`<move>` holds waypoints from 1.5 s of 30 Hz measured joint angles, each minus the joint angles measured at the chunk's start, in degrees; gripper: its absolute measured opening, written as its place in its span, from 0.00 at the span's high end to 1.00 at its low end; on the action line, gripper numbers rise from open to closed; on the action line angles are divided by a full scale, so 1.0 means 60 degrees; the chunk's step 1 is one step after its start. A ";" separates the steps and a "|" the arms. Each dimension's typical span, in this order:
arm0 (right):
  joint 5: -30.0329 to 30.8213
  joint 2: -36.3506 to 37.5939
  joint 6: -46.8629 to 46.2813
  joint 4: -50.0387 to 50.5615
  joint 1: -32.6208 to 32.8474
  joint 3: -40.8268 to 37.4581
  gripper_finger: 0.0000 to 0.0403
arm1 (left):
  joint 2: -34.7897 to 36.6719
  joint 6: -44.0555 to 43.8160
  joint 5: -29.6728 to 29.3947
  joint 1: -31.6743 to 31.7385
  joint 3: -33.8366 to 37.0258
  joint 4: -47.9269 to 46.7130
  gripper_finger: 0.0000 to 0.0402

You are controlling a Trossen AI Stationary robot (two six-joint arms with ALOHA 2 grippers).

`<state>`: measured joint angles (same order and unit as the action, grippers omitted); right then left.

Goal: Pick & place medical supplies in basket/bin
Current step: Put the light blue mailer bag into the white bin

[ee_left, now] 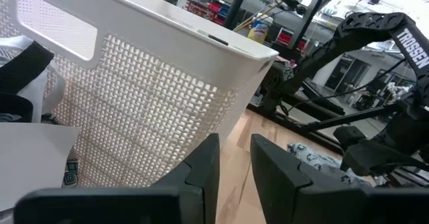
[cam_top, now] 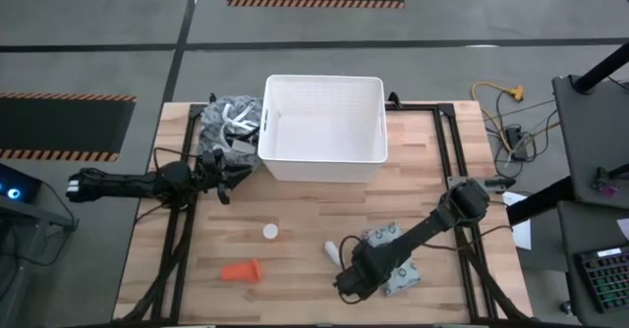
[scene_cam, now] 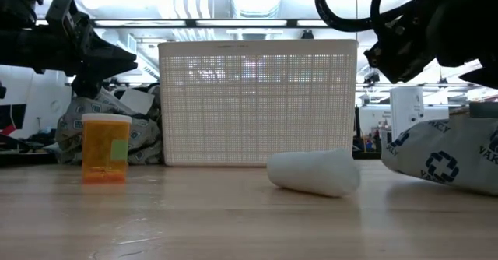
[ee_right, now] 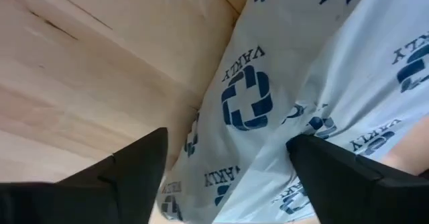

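The white ribbed tub (cam_top: 324, 127) stands at the table's far middle. My left gripper (cam_top: 224, 185) hovers by the tub's left near corner, close to the grey and white cloth heap (cam_top: 231, 122); its fingers (ee_left: 234, 162) show a narrow gap. My right gripper (cam_top: 347, 283) is open at the near left end of the grey-green packet (cam_top: 395, 257), low over the table. In the right wrist view, the packet's edge (ee_right: 201, 127) lies between the fingers. The white cylinder (scene_cam: 313, 172) lies on its side. The white-capped orange vial (scene_cam: 106, 148) stands upright. An orange piece (cam_top: 242, 270) lies near the near edge.
The cloth heap leans against the tub's left wall (ee_left: 154, 110). Black frame rails (cam_top: 447, 151) run along the table's left and right sides. Bare wood (cam_top: 295, 205) lies between the tub and the small items.
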<state>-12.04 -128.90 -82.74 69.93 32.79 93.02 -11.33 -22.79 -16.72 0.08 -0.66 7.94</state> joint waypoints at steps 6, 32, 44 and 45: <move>0.0183 -0.0067 0.0090 0.0333 0.0052 -0.0003 0.57 | 0.0000 0.0000 0.0001 0.0000 0.0000 0.0000 0.83; 0.2024 0.2710 -0.1420 0.0483 -0.0040 -0.0265 0.97 | -0.0003 0.0000 0.0002 0.0000 0.0003 -0.0011 0.83; 0.5687 0.5552 -0.1821 -0.0509 -0.0149 -0.0246 0.97 | 0.0000 0.0000 0.0002 0.0004 -0.0001 -0.0011 0.83; 0.5998 0.5735 -0.1712 -0.0730 -0.0194 -0.0238 0.97 | 0.0000 0.0000 -0.0002 0.0000 0.0003 -0.0007 0.83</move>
<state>23.95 -94.49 -93.01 65.56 31.63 91.59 -11.33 -22.79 -16.73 0.08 -0.65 7.90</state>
